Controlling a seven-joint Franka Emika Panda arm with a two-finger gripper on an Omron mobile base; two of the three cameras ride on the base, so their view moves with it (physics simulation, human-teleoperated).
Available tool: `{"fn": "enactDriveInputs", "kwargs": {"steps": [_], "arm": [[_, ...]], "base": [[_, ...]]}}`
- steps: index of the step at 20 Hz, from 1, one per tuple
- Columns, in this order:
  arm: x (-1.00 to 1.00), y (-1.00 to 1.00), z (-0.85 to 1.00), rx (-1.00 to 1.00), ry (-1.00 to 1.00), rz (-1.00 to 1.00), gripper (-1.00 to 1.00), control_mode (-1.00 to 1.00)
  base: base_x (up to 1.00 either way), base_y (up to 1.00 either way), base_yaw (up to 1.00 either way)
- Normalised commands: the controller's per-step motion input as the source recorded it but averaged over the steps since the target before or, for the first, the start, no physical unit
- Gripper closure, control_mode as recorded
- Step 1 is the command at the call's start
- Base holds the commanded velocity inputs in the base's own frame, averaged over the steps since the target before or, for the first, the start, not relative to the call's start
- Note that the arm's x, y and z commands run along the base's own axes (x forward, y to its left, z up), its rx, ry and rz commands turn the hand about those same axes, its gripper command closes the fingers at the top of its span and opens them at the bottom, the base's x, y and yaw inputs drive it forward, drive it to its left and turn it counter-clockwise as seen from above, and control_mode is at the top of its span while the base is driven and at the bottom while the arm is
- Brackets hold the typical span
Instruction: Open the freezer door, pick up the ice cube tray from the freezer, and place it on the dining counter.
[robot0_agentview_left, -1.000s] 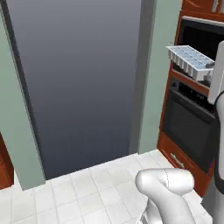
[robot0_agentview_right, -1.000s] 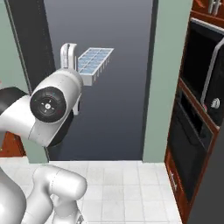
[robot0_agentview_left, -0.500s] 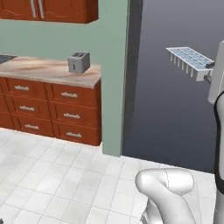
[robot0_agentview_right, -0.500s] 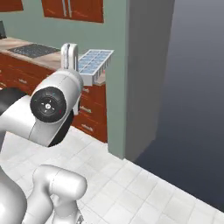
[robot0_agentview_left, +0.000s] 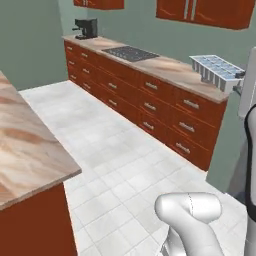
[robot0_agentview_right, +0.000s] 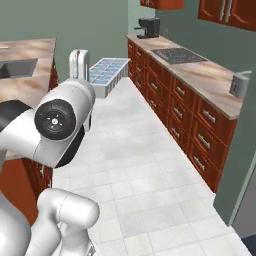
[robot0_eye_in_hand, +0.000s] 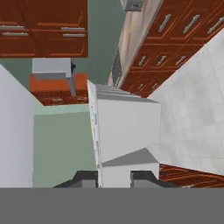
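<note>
Above the tiled floor (robot0_agentview_left: 125, 150), one ice cube tray (robot0_agentview_left: 216, 71) hangs in the air, pinched at one end by the end effector (robot0_eye_in_hand: 114, 177), whose two fingers (robot0_eye_in_hand: 87, 178) are closed on the tray's edge. From the right base camera the tray (robot0_agentview_right: 105, 74) shows two rows of pale blue cubes, though the exact count of cubes is hard to read. One dining desk (robot0_agentview_left: 25, 155) with its marble top lies at the left, well apart from the tray. Along the far wall runs one long kitchen desk (robot0_agentview_left: 165, 67) carrying one cooktop (robot0_agentview_left: 131, 52) and one coffee machine (robot0_agentview_left: 86, 28), over several red-brown drawers (robot0_agentview_left: 150, 107).
</note>
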Motion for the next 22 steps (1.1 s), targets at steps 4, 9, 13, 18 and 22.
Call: {"fn": "enactDriveInputs", "kwargs": {"steps": [4,9,13,18,22], "arm": [[0.0,0.0,0.0,0.0,0.0,0.0,1.0,1.0],[0.0,0.0,0.0,0.0,0.0,0.0,1.0,1.0],[0.0,0.0,0.0,0.0,0.0,0.0,1.0,1.0],[0.0,0.0,0.0,0.0,0.0,0.0,1.0,1.0],[0.0,0.0,0.0,0.0,0.0,0.0,1.0,1.0]], "base": [[-0.18,0.14,1.0],[-0.23,0.61,0.94],[0.0,1.0,0.56],[0.09,1.0,0.34],[0.4,1.0,0.2]]}}
